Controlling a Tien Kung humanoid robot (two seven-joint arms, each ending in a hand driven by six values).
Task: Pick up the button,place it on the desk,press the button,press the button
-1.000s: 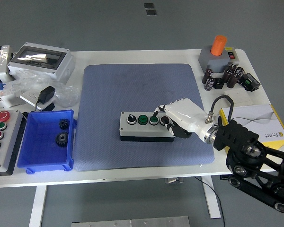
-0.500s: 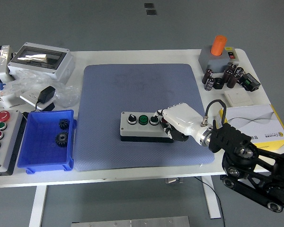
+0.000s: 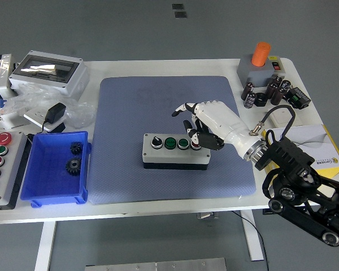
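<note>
Above the button box's point(image 3: 175, 151) right end, the right hand point(image 3: 206, 121) hovers, fingers point(image 3: 183, 108) spread loosely, grasping nothing.

The right hand point(image 3: 206, 121) was cased in glossy white plastic, while its arm was built of matt black parts. The button box point(image 3: 175, 151) was seen as grey plastic with shiny green and black caps. A finely textured blue-grey mat point(image 3: 158, 101) was spread over the smooth white table point(image 3: 158, 68). The blue bin point(image 3: 45, 186) appeared as glossy plastic.
</note>
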